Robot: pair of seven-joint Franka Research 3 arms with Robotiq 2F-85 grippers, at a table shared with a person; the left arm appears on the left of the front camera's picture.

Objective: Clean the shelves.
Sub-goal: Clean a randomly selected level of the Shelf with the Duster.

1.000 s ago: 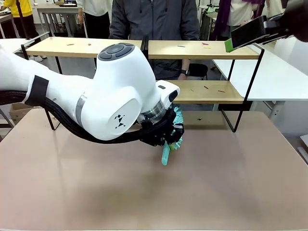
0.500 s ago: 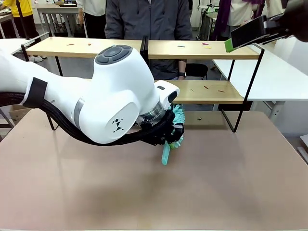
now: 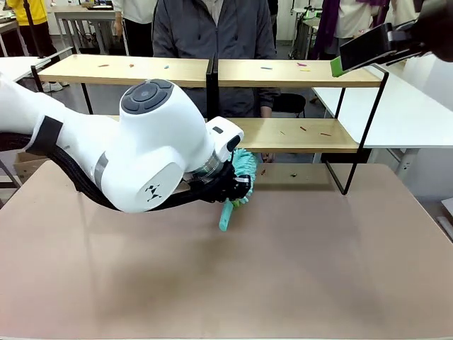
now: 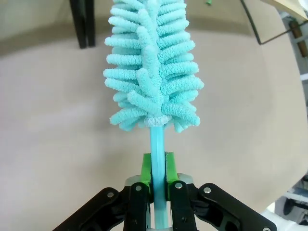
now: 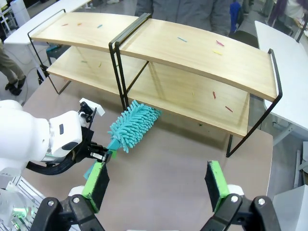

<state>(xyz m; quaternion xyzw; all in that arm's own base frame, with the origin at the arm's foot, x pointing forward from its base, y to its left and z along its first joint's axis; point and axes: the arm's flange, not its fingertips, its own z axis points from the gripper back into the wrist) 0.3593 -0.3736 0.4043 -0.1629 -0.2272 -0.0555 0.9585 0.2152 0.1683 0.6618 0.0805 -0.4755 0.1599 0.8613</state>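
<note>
A: What is the left claw (image 4: 158, 169) doing with the duster (image 4: 151, 72)?

B: It is clenched on the thin handle, near the head. The fluffy head sticks straight out ahead of it, over the tabletop (image 3: 318, 269).

A: And the shelves (image 5: 192, 53)?

B: Ahead of the claw, with the lower board's front edge near the duster's tip. Coloured scraps (image 5: 182, 39) lie on the upper and lower boards.

A: How should it sweep?

B: It should probably lay the head flat on a board and draw along it with light pressure. Even with the grip close to the head, the handle may twist. The wrist needs to stay clear of the black middle posts just in front.

A: The right claw (image 5: 156, 185)?

B: Released, with its pads wide apart and nothing between them. The shelves lie below and beyond it.
</note>
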